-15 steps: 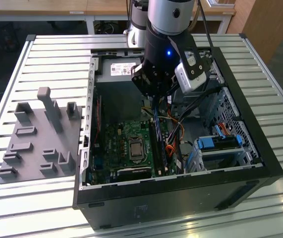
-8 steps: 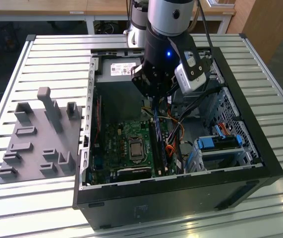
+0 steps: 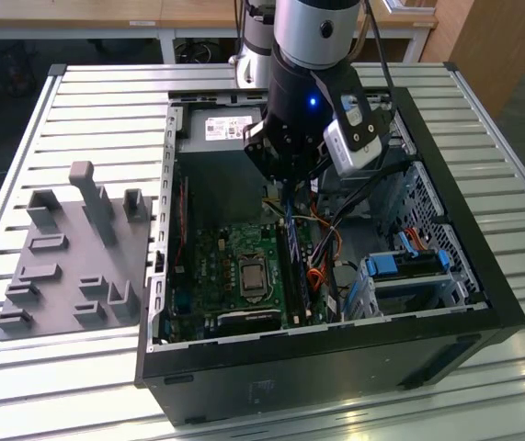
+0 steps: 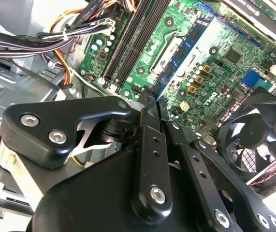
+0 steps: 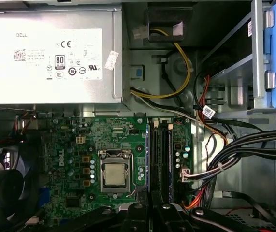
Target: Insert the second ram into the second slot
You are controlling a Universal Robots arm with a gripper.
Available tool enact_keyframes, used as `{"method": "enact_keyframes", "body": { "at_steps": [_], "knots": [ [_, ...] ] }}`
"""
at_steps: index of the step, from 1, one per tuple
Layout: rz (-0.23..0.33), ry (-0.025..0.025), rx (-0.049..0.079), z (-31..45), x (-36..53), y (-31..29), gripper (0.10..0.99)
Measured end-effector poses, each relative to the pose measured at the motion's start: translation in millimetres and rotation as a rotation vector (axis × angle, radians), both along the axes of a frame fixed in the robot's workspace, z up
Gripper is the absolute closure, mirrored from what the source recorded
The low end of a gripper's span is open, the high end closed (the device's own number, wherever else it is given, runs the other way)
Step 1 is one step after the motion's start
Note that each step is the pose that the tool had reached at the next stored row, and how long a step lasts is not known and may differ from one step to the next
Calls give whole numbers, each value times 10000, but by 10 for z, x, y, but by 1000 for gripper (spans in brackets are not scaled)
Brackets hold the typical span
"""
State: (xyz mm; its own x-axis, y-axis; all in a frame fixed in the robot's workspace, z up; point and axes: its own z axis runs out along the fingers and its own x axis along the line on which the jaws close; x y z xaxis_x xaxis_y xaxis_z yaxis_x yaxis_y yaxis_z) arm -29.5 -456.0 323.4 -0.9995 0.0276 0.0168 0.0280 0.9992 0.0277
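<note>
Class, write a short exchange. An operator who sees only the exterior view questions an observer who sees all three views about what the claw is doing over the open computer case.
Operator: In the exterior view the claw sits low over the open case. Does it hold anything?
Observer: Yes. In the second wrist view it is shut on the second ram, a thin blue stick.
Operator: Is that stick in a slot yet?
Observer: No. In the second wrist view the long black memory slots lie to one side of it on the green motherboard, and the stick is not seated in either.
</note>
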Motion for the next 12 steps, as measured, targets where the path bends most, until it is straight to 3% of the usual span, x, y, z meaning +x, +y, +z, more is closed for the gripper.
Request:
{"method": "enact_keyframes", "body": {
  "at_steps": [12],
  "knots": [
    [0, 0, 0, -24, 0, 0, 949]
  ]
}}
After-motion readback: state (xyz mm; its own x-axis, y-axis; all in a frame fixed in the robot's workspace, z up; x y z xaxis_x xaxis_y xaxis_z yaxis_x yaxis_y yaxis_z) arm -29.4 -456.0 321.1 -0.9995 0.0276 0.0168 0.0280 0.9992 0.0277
